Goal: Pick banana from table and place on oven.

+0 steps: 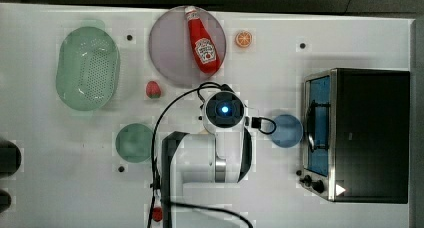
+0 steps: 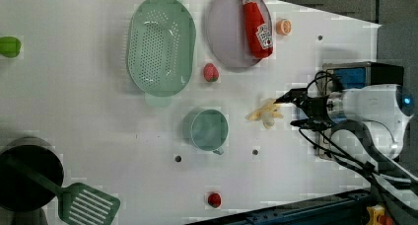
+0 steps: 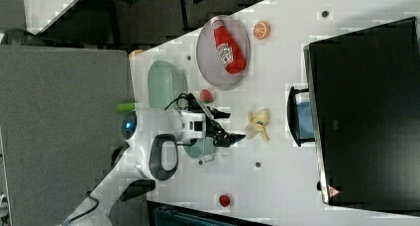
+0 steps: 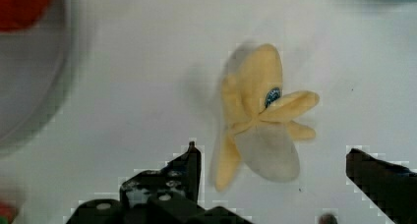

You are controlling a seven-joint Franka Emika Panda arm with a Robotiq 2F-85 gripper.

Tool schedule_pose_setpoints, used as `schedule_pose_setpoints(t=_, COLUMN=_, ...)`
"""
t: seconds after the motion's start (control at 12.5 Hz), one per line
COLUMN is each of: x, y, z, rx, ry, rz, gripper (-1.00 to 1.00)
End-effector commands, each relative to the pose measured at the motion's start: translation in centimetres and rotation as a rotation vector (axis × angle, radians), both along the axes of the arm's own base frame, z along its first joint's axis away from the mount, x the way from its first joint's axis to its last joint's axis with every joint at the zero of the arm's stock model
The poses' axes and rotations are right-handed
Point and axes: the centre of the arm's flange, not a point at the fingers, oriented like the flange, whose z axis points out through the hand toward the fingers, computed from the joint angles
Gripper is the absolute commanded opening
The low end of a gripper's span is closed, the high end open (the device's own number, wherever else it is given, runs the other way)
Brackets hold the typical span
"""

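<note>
The table (image 1: 280, 198) is the biggest thing here, white and flat, and everything I need stands or lies on it. The oven (image 1: 372, 135) sits at the top view's right edge, with its black top free, so I judge it a good flat place to put something later. Its glass door faces toward the middle of the table, and a blue bowl (image 1: 288, 130) stands just in front of it.

A green colander (image 2: 160, 45) and a grey plate (image 2: 224, 37) with a ketchup bottle (image 2: 256, 22) are well apart from my work, so they do not disturb me. A green cup (image 2: 209, 130) is nearer.

My gripper (image 4: 273, 172) hangs above the table with the fingers wide apart and nothing between them. I hold them so because the banana (image 4: 260, 118) is spread out, with several stubby parts, and a narrow opening would push it away.

The banana lies on the table between the cup and the oven, just beside my fingertips in the left view. It is not yet grasped. I think the next move is to go down over it.
</note>
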Motion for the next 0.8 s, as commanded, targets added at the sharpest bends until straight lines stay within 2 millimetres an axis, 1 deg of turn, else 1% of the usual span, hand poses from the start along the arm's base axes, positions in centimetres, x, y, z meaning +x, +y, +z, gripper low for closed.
schedule_pose_setpoints(t=0.08, x=-0.6, y=1.1, z=-2.2, rx=0.005, ry=-0.007, rz=0.008, gripper=1.00)
schedule_pose_setpoints(t=0.32, x=-1.6, y=1.4, z=-4.8, rx=0.009, ry=-0.005, rz=0.013, gripper=1.00)
schedule_pose_setpoints(t=0.4, x=-1.8, y=1.5, z=-5.4, rx=0.010, ry=-0.009, rz=0.015, gripper=0.92)
schedule_pose_setpoints(t=0.56, x=-1.6, y=1.6, z=-6.0, rx=0.012, ry=-0.042, rz=0.016, gripper=0.43)
schedule_pose_setpoints(t=0.8, x=-1.8, y=1.7, z=-6.6, rx=0.013, ry=-0.033, rz=0.018, gripper=-0.28)
